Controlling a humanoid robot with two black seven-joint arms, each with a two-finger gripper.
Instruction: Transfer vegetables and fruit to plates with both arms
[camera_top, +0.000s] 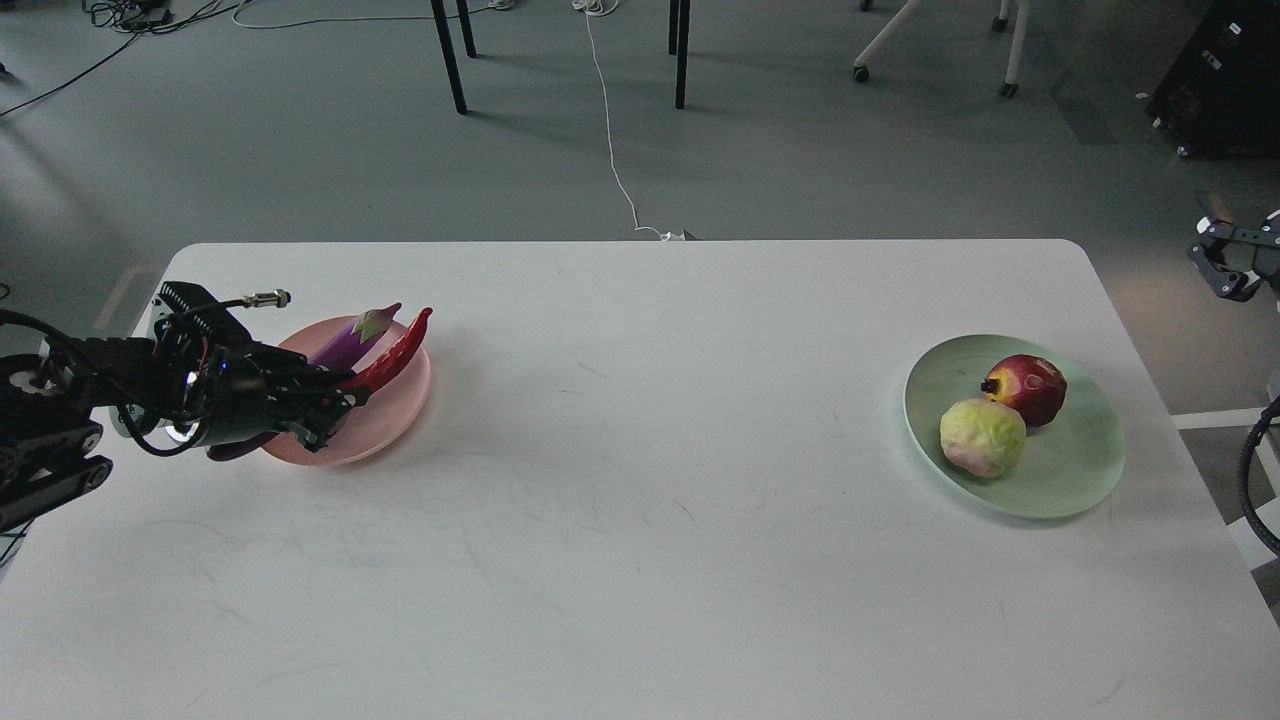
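head view — left gripper (335, 405) over pink plate (400, 410), touching chili (395, 358)

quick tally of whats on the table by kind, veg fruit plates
Vegetables: 2 - eggplant and red chili pepper, on the pink plate
Fruit: 2 - pomegranate and yellow-green fruit, on the green plate
Plates: 2
Total: 6
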